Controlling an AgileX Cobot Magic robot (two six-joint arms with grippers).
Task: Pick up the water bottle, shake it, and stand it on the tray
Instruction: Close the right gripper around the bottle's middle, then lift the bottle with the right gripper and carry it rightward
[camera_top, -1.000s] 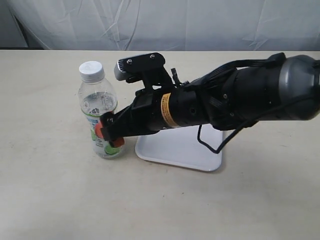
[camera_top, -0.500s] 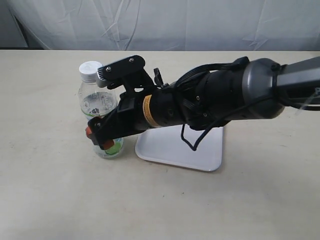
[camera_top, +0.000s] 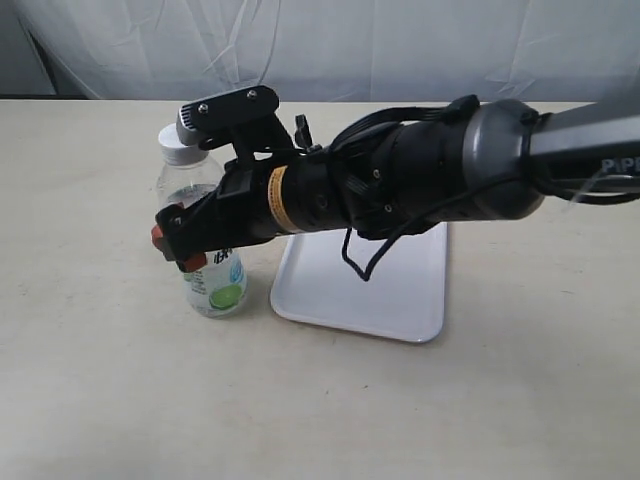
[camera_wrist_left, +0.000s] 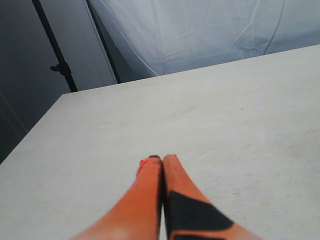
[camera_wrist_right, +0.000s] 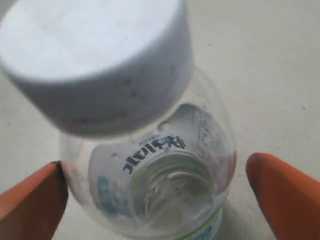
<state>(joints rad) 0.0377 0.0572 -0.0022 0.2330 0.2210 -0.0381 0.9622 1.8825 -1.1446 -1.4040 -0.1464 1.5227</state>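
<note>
The water bottle stands upright on the table just left of the tray; its white cap shows behind the arm. My right gripper reaches across from the right and is open around the bottle's middle, its orange fingertips on either side. In the right wrist view the bottle fills the space between the fingers; one finger touches it and the other stands slightly apart. My left gripper is shut on nothing above bare table, and is out of the exterior view.
The white tray lies flat, partly hidden under the right arm. A pale curtain hangs behind the table's far edge. A dark stand is beyond the table in the left wrist view.
The right arm has pushed further left and slightly up, so its open fingers now straddle the bottle's middle instead of its lower part. The bottle has stayed in place.
</note>
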